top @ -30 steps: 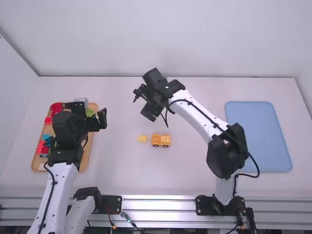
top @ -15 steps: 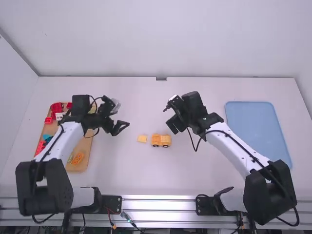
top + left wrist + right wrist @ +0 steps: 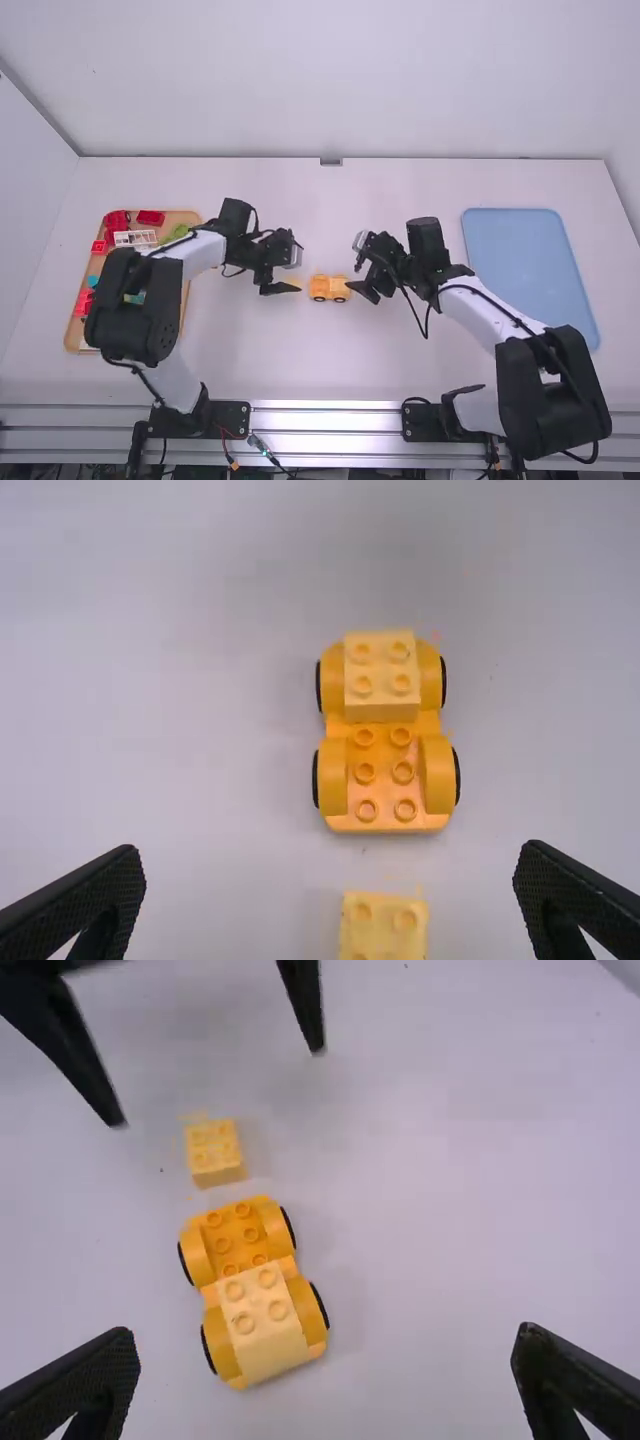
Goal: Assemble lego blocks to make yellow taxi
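Loose yellow block (image 3: 384,935): one, on the tabletop (image 3: 400,375), seen between the spread fingers of the left gripper (image 3: 328,900), clearly the nearer arm. Wheeled base (image 3: 384,790): one, yellow, long axis running roughly from gripper to gripper; bare-studded end towards the loose block, near but apart; mounted block (image 3: 381,705) on the far end, towards the right gripper (image 3: 325,1380). Grippers: two, both wide open, both empty. Likely next: left closes on the loose block.
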